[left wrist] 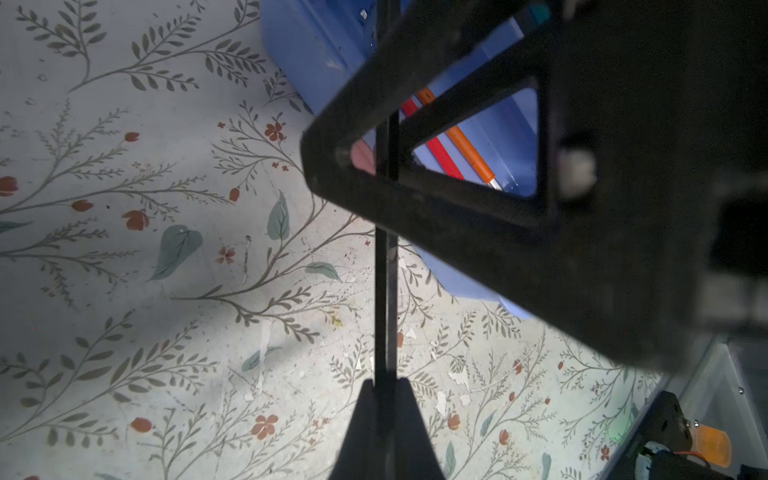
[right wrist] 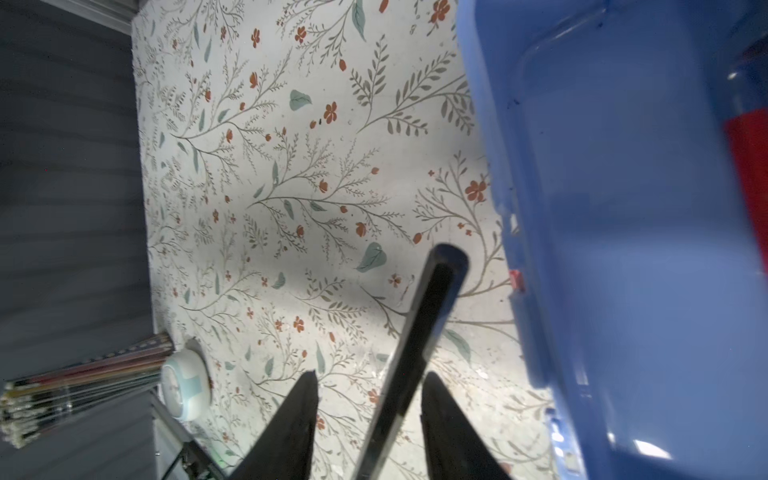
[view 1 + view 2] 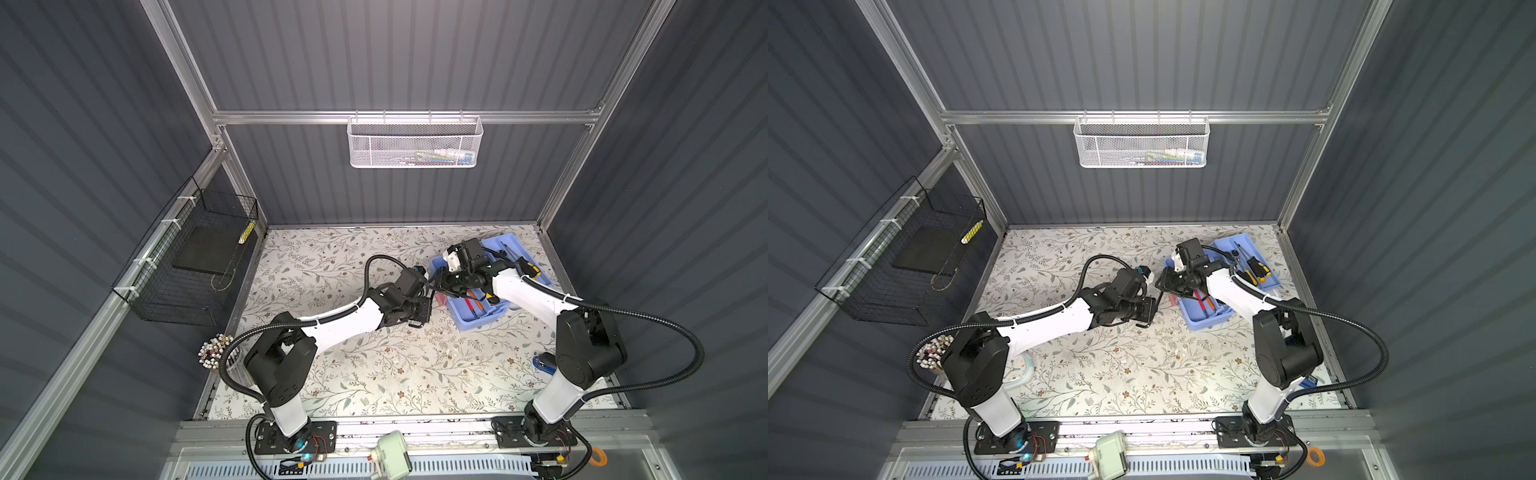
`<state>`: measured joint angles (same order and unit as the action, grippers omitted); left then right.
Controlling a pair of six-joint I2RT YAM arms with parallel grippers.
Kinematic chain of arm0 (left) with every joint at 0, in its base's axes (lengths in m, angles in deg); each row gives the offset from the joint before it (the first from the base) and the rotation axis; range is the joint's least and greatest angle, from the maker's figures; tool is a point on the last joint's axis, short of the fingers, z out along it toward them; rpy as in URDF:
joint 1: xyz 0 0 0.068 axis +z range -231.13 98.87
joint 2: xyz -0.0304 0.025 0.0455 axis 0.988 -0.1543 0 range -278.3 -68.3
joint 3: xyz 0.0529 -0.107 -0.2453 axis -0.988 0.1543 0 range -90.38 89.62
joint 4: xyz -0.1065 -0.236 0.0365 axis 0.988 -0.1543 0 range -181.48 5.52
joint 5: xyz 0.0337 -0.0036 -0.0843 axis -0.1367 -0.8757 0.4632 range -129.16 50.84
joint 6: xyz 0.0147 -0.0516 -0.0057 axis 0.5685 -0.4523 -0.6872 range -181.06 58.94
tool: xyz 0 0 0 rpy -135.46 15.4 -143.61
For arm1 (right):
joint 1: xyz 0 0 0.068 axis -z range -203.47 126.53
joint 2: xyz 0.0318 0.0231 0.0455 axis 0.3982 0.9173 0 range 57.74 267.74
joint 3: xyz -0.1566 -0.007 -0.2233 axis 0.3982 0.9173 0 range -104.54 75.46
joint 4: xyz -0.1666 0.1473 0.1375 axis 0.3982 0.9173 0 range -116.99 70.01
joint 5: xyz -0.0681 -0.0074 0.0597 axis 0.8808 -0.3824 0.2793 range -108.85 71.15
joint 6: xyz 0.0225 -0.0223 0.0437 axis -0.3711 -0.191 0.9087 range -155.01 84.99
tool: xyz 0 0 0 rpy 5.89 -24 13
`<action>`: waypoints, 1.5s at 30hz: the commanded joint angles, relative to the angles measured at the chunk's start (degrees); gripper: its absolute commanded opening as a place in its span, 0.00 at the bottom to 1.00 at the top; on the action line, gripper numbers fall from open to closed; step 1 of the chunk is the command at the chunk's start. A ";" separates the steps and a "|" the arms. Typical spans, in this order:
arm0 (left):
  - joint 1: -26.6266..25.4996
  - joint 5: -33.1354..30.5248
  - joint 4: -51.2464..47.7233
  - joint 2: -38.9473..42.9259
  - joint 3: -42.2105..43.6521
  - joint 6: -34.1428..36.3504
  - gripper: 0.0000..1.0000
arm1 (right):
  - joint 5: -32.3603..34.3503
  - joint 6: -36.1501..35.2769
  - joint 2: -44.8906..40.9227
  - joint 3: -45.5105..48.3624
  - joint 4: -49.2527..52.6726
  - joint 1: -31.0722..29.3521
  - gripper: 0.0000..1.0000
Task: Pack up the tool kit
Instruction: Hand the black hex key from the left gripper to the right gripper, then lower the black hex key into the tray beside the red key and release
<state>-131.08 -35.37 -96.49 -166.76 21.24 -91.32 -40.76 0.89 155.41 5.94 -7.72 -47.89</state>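
At 2 o'clock on floral-print tabletop (image 3: 374, 374): light blue plastic tool kit box (image 3: 1204, 322), tiered trays fanned open. Far tray (image 3: 1250, 237), 12 o'clock side: black-yellow screwdrivers (image 3: 1258, 270) lying inside. Near tray (image 3: 478, 320), 6 o'clock side: red-handled tool (image 1: 436, 153) and orange-handled tool (image 1: 465, 145) lying side by side, parallel.

At box's 9 o'clock edge, above tabletop: both grippers at one part. Left gripper (image 1: 384, 386): clenched on thin black L-shaped hex key (image 1: 381, 291), shaft pinched between fingertips, running straight out past them. Right gripper (image 2: 370, 374): closing, jaws straddling same shaft, gap showing on each side in right wrist view, no contact visible. Hex key held in air, outside box, just beside its wall.

Elsewhere: blue stapler (image 3: 542, 362) at 4 o'clock, half hidden behind right arm. Clear cup of coloured pencils (image 3: 214, 353) at 8 o'clock edge. White mesh wire basket (image 3: 415, 143) hanging on back rail at 12 o'clock, contents too blurred to name. Black wire basket (image 3: 187, 257) on side wall at 10 o'clock.
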 commanded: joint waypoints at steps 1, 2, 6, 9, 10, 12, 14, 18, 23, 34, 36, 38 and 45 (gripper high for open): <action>-0.44 1.83 4.50 2.38 0.76 -1.05 0.02 | -3.61 3.06 -0.97 1.17 -3.57 -0.13 0.33; -0.44 1.75 4.91 2.57 0.94 -1.14 0.02 | -3.82 3.44 -1.15 1.26 -3.96 -0.11 0.30; -0.48 1.75 6.20 3.29 2.02 -1.67 0.04 | -4.78 4.42 -1.54 1.57 -4.85 -0.07 0.14; -0.49 1.66 6.47 3.54 2.29 -1.82 0.06 | -5.20 4.44 -1.87 1.62 -4.94 -0.05 0.04; -0.48 1.66 6.47 3.62 2.29 -1.87 0.08 | -5.29 4.37 -2.02 1.56 -4.95 -0.09 0.02; -0.48 1.13 6.39 3.88 2.53 -1.90 0.13 | -5.06 3.71 -2.38 1.40 -4.53 -0.07 0.00; -0.40 0.01 5.67 4.27 2.74 -2.15 0.32 | -3.08 1.71 -2.99 0.66 -2.17 -0.07 0.00; -0.34 -3.23 3.64 5.52 3.63 -2.17 0.76 | 1.98 -3.99 -4.40 -1.61 4.61 0.51 0.00; 0.16 -6.66 0.31 6.25 4.15 -1.73 0.96 | 14.13 -14.03 -3.98 -6.85 15.47 1.33 0.00; 0.70 -5.64 -0.31 5.12 4.97 -1.92 0.97 | 23.37 -25.98 1.17 -16.92 23.72 3.21 0.00; 0.65 -5.57 -0.29 5.03 5.09 -2.03 0.97 | 25.44 -27.55 2.85 -18.53 24.54 3.24 0.00; 0.78 -5.60 -0.28 5.03 5.38 -2.08 0.97 | 26.39 -28.78 4.56 -20.20 24.96 3.29 0.00; 1.10 -4.59 0.37 4.11 5.96 -2.48 0.97 | 26.95 -32.00 10.08 -26.80 29.13 3.25 0.00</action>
<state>-130.47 -40.68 -95.62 -161.78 26.71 -93.46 -17.55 -26.63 164.11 -18.71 18.20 -44.96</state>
